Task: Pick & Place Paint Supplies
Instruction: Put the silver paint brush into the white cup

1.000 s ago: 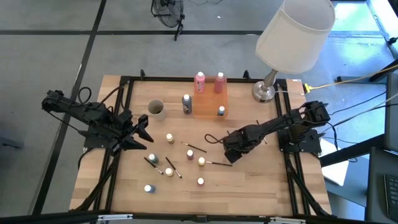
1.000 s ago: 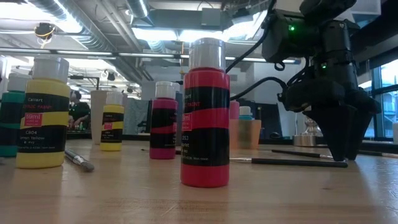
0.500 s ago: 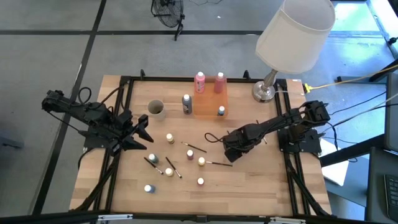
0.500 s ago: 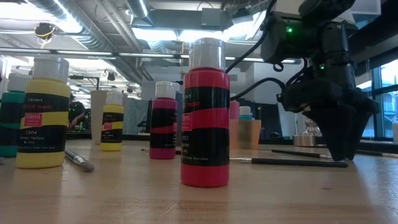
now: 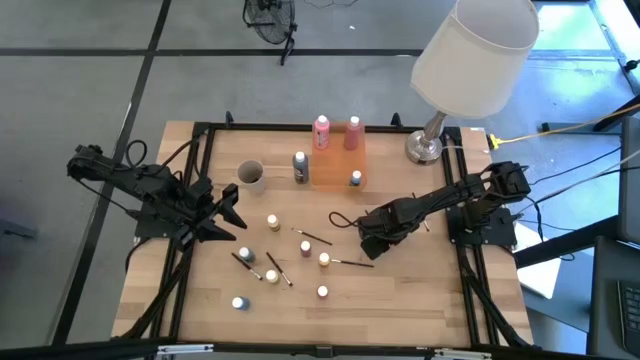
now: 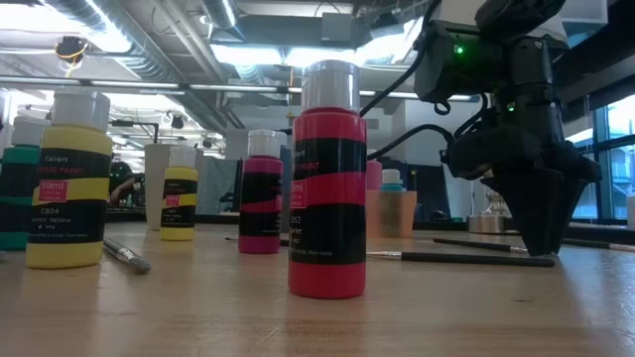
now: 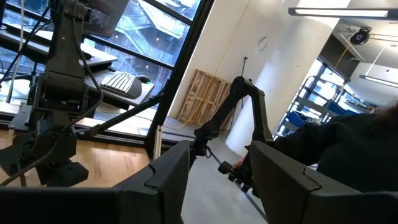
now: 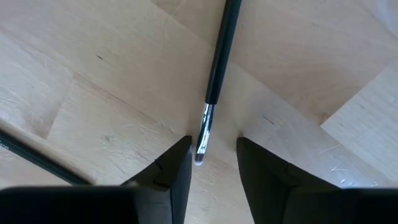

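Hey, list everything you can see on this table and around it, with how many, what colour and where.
small bottles: about seven, pale or blue caps, scattered mid-table
brushes: about four, thin and dark, among those bottles
pink bottles: two, at the far edge by the orange box
orange box: one, far centre, a blue-capped bottle at its corner
dark bottle: one, left of the box
cup: one, pale, far left
lamp: one, white shade, far right corner
left gripper: open, empty, at the left edge
right gripper: open, straddling a brush tip
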